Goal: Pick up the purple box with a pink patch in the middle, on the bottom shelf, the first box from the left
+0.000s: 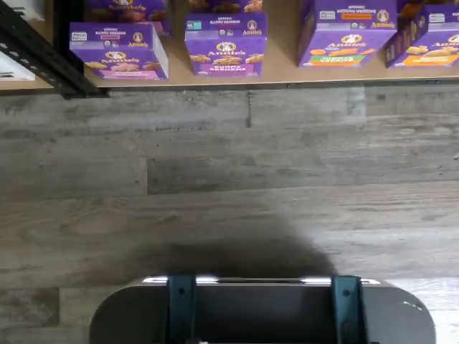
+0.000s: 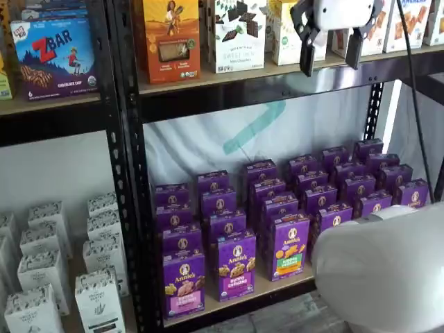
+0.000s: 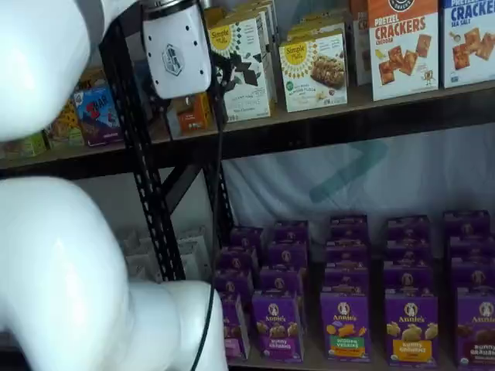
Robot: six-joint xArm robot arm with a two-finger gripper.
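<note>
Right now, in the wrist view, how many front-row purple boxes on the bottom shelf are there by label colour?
pink-label box: 1
purple-label box: 1
green-and-orange-label box: 1
orange-label box: 1
Total: 4

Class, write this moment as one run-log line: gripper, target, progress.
gripper: open, high by upper shelf | purple box: upright, front of bottom shelf, untouched | progress: not yet approached
</note>
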